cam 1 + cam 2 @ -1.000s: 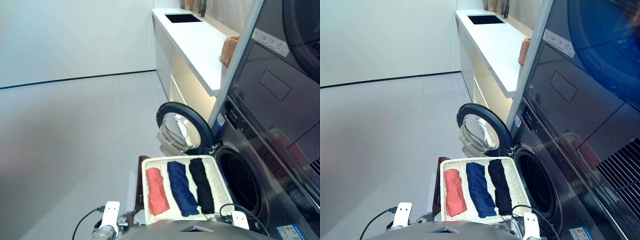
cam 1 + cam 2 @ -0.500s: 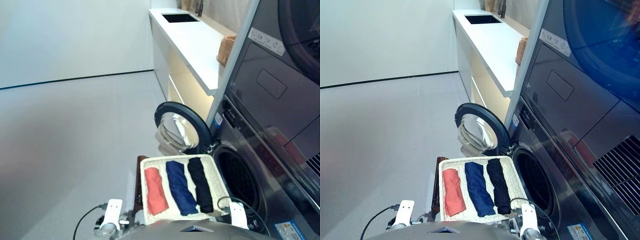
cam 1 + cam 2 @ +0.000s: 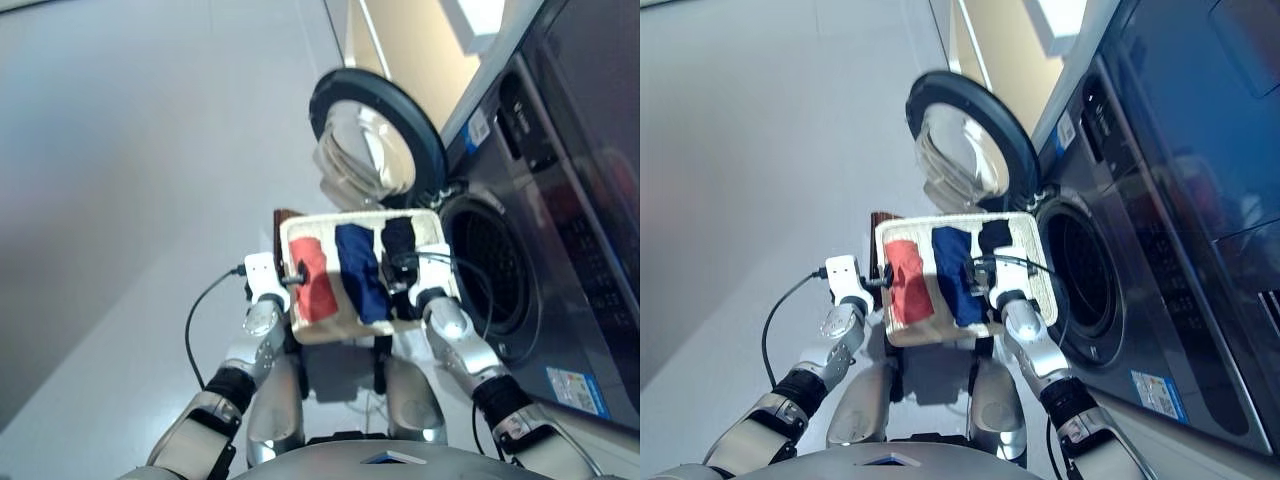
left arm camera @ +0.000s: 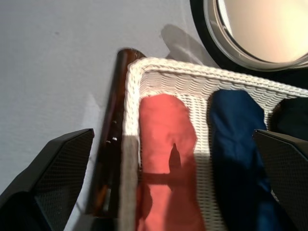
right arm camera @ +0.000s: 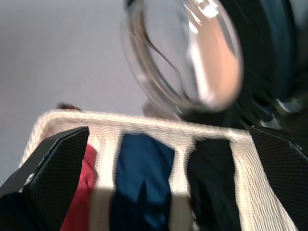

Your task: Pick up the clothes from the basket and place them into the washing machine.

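Observation:
The basket (image 3: 350,217) holds the clothes side by side: a red-orange roll (image 3: 316,282), a navy roll (image 3: 360,270) and a black roll (image 3: 399,240). My left gripper (image 3: 295,279) hovers open at the basket's left rim beside the red-orange roll (image 4: 166,144). Over the near part of the navy and black rolls, my right gripper (image 3: 403,268) is open, with nothing between its fingers (image 5: 45,175). The washing machine (image 3: 540,240) stands right of the basket, its drum opening (image 3: 490,270) dark and its round door (image 3: 375,135) swung open beyond the basket.
A dark brown wooden stand (image 4: 111,144) carries the basket and shows along its left side. A black cable (image 3: 197,320) loops from my left wrist over the grey floor (image 3: 120,200). Another cable (image 3: 455,262) runs from my right wrist across the drum opening.
The camera has tilted sharply down. Both arms have risen into view and reached forward over the basket's near end. The clothes lie as before.

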